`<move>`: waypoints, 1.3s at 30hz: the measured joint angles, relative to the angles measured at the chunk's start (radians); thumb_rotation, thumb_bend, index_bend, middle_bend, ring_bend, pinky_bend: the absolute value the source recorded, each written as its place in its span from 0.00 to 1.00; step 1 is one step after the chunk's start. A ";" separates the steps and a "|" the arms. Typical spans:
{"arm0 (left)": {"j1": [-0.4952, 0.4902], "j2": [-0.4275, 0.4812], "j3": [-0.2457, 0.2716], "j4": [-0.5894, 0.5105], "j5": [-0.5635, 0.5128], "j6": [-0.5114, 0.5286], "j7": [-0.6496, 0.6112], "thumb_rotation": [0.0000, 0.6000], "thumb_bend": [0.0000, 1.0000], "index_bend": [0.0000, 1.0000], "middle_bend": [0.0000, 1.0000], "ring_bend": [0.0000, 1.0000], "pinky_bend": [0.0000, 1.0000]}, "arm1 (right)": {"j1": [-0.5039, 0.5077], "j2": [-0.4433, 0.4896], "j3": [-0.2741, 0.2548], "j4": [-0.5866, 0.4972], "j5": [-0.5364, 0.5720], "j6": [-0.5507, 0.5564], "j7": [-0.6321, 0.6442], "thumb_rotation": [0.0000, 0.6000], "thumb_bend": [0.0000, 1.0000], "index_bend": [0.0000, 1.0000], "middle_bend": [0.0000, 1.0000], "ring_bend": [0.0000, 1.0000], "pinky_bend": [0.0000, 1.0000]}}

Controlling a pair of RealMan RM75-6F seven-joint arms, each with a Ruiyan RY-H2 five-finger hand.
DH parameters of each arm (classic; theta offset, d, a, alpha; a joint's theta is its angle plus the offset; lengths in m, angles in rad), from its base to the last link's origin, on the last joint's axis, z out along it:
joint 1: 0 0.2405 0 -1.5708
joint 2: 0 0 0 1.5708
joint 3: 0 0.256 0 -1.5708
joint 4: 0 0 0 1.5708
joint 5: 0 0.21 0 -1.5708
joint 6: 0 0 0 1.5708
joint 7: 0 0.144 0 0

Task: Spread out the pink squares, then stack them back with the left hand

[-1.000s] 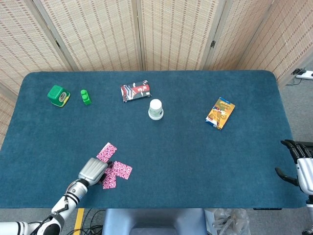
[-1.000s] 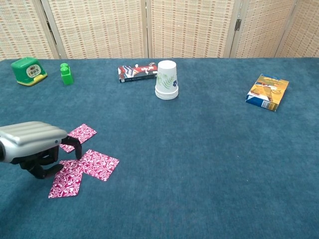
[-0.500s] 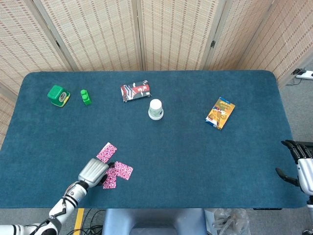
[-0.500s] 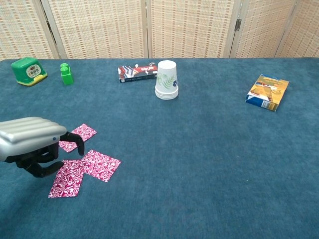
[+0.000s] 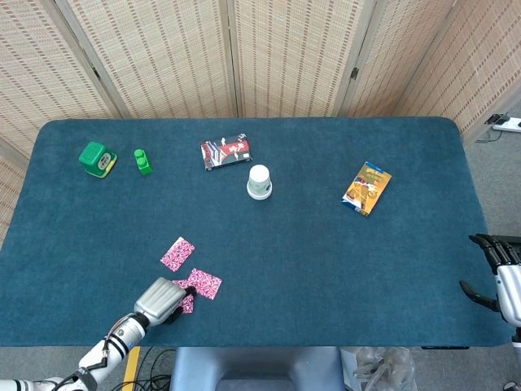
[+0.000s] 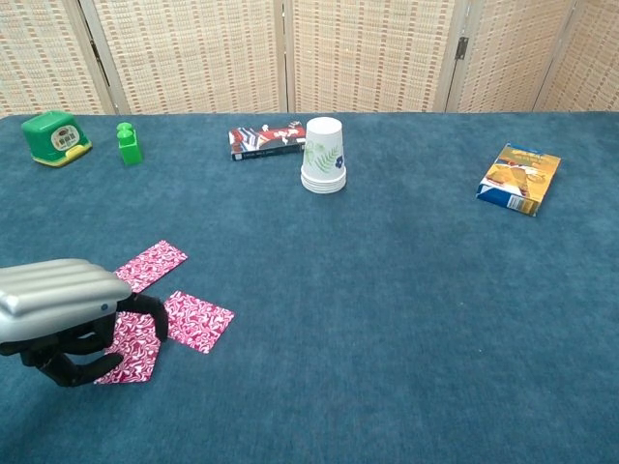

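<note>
Lying flat on the blue table (image 6: 406, 319) near its front-left edge, three pink squares (image 6: 198, 320) are looking thin, light and limp, likely best pinched at an edge. Left hand (image 6: 60, 314) is hovering over the nearest, fingers curled, contact unclear. Right hand (image 5: 501, 273) is idling off-table, fingers apart, holding nothing.

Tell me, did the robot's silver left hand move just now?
Yes. The silver left hand slid toward the table's near edge, away from the green block, now over the nearest pink patterned square.

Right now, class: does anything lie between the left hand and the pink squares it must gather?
Nothing visible does. The left hand already hangs over the nearest pink square; the other two squares lie beside it on bare table.
</note>
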 measured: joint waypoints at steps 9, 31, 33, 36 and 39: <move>0.006 -0.011 0.002 0.012 -0.016 0.002 0.011 1.00 0.55 0.33 0.99 0.94 1.00 | -0.001 0.001 0.002 0.000 0.001 0.002 0.000 1.00 0.25 0.16 0.21 0.19 0.28; 0.032 0.024 -0.034 0.014 -0.089 0.101 0.066 1.00 0.55 0.33 0.99 0.93 1.00 | 0.006 -0.003 0.002 0.001 -0.003 -0.006 0.002 1.00 0.25 0.16 0.21 0.19 0.28; 0.034 0.017 -0.038 0.025 -0.058 0.101 0.040 1.00 0.55 0.33 0.99 0.93 1.00 | 0.005 -0.003 0.002 0.001 -0.003 -0.005 0.002 1.00 0.25 0.16 0.21 0.19 0.28; 0.033 -0.005 -0.044 0.046 -0.031 0.088 0.015 1.00 0.55 0.33 0.99 0.93 1.00 | 0.002 -0.002 0.001 0.001 -0.003 -0.002 0.002 1.00 0.25 0.16 0.21 0.19 0.28; 0.027 -0.029 -0.052 0.068 -0.027 0.071 0.005 1.00 0.55 0.33 0.99 0.93 1.00 | -0.001 0.000 0.001 0.000 -0.002 0.002 0.002 1.00 0.25 0.16 0.21 0.19 0.28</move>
